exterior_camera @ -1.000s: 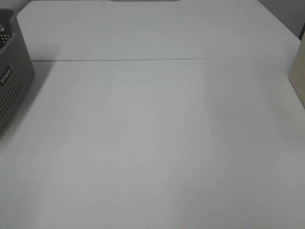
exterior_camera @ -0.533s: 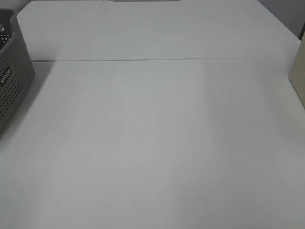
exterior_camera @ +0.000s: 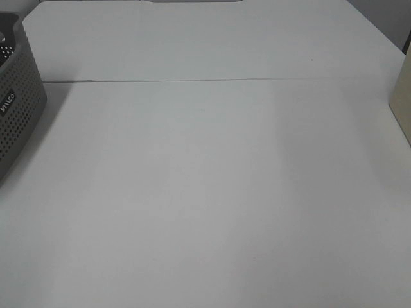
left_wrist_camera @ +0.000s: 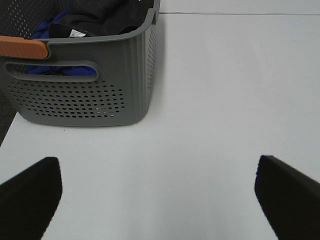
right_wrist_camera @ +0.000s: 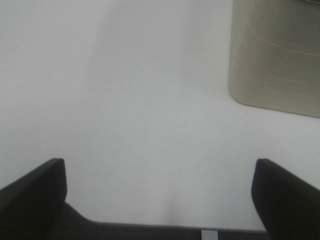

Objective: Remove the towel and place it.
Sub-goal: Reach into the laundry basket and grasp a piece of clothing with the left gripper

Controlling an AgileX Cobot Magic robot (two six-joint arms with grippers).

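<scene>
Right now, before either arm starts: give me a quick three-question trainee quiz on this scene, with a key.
1. True or false: the dark towel lies spread flat on the table.
2. In the high view, the grey basket sits at which edge? A) left B) right C) near
3. Fill in: the left tool and the right tool are both ____.
Key: 1 false, it is bunched inside the basket; 2 A; 3 open.

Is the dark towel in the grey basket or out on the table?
In. The dark terry cloth towel lies bunched inside the grey perforated plastic basket, its small white tag showing.
</scene>
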